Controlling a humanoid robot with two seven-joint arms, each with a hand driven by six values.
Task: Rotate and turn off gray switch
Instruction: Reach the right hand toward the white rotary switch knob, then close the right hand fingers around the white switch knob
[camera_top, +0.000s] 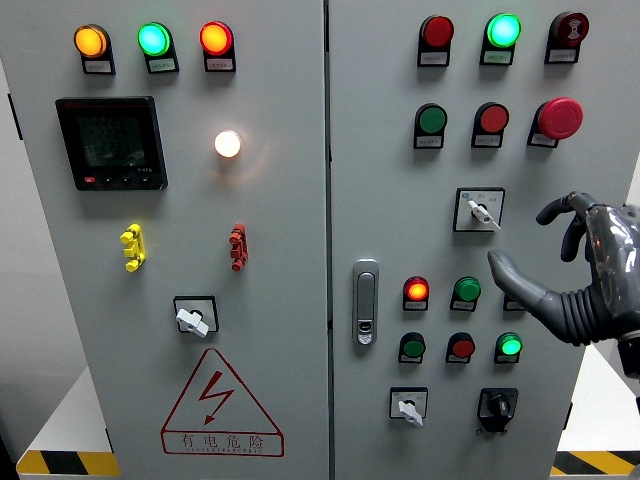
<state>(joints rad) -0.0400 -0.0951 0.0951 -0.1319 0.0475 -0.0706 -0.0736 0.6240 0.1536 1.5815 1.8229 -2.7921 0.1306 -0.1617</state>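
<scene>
The right hand (580, 265), fingers spread and holding nothing, hovers near the panel's right edge, apparently approaching the gray switch (480, 211); next it must pinch and rotate the knob.

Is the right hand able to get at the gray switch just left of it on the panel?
Probably yes: the right hand hovers open beside the gray switch, and nothing lies between them.

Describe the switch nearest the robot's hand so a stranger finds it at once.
Look at the right cabinet door. Below the big red mushroom button sits a gray switch on a square black-framed plate. Unlike the round lamps around it, it has a pale handle pointing down-right.
</scene>
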